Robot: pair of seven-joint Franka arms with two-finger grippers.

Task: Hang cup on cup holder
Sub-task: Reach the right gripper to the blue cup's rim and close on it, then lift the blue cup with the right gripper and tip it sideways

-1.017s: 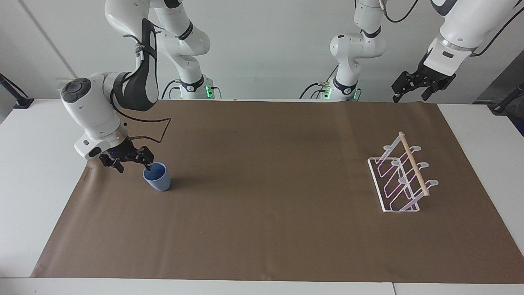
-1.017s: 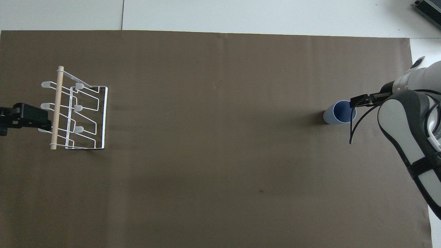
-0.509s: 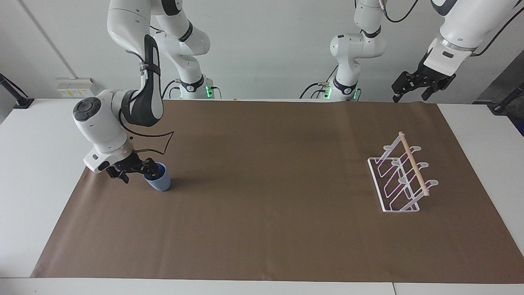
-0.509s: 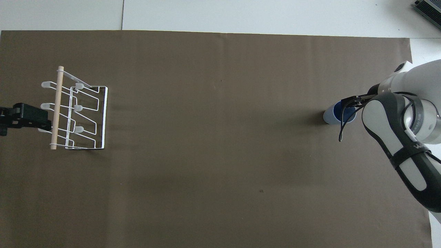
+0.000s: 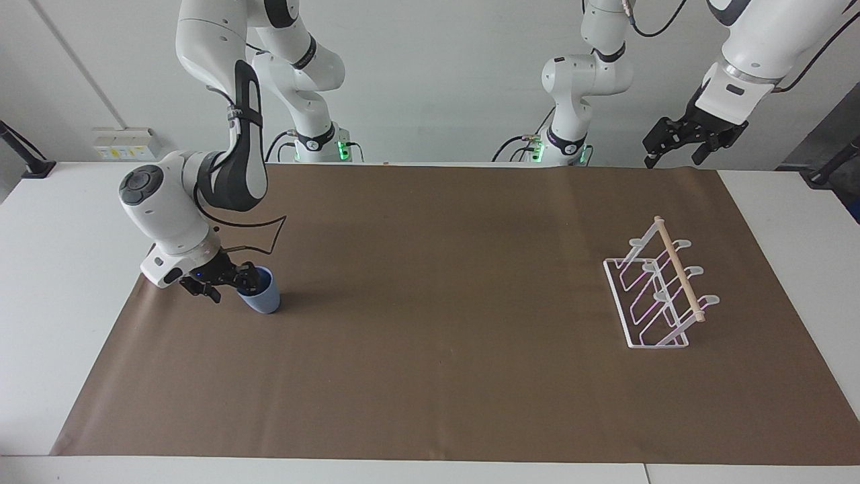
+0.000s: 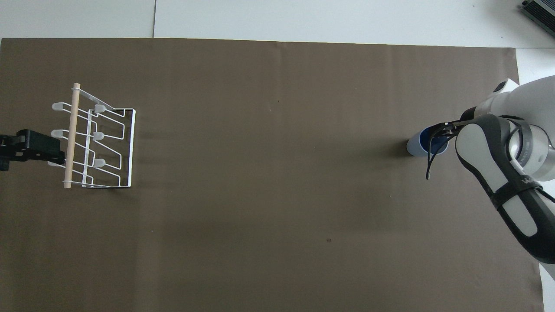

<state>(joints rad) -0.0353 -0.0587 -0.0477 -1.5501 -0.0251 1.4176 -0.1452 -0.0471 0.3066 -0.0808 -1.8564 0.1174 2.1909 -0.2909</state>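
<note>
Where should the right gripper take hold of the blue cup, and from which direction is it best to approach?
Probably by the rim wall: the cup stands upright, mouth open upward and has no handle. The right gripper is there, coming from above on the right arm's side, one finger inside.

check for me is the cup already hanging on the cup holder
No, the cup stands upright on the brown mat at the right arm's end, apart from the cup holder.

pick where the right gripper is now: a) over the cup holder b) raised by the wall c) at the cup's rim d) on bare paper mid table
c, the right gripper sits at the rim of the cup, far from the cup holder.
</note>
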